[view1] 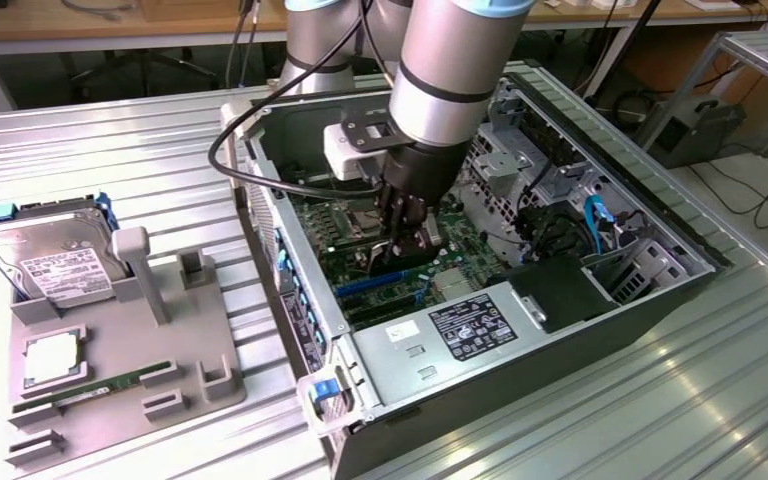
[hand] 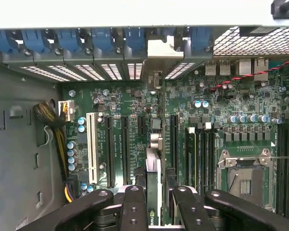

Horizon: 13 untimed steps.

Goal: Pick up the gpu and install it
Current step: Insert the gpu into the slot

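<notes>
- The gripper is lowered inside the open computer case, directly above the green motherboard.
- In the wrist view, the gripper is closed on the gpu, which stands edge-on between the two black fingers.
- The card extends from the fingers toward the rear wall of the case, in line with the black expansion slots. Its pale metal end bracket sits at the row of slot openings, between the blue retaining clips.
- Whether the card's lower edge is seated in a slot cannot be determined.
- A white PCI slot lies beside the black slots, on the side away from the empty CPU socket.
- In the exterior view, the power supply occupies the near end of the case.
- On the grey fixture tray at the exterior view's left rest a hard drive, a CPU and a green RAM stick.
</notes>
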{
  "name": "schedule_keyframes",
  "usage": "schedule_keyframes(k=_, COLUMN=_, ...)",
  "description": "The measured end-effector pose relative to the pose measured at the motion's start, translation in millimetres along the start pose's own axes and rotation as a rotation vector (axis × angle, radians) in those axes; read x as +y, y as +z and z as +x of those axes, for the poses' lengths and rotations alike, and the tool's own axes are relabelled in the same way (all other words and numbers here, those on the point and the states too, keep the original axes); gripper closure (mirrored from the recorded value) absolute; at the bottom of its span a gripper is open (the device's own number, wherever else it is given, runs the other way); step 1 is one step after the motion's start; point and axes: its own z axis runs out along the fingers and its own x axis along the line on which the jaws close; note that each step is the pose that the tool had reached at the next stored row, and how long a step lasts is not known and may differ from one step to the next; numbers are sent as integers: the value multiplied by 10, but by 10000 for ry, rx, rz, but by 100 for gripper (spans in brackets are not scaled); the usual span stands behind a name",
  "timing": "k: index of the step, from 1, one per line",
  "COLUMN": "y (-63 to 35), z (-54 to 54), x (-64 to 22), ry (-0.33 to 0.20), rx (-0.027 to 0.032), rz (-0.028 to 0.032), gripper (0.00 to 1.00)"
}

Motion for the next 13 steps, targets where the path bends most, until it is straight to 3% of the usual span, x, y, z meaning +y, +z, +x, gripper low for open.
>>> schedule_keyframes(k=13, y=50, z=-20, x=1, ry=-26, rx=-1, rz=0, gripper=74)
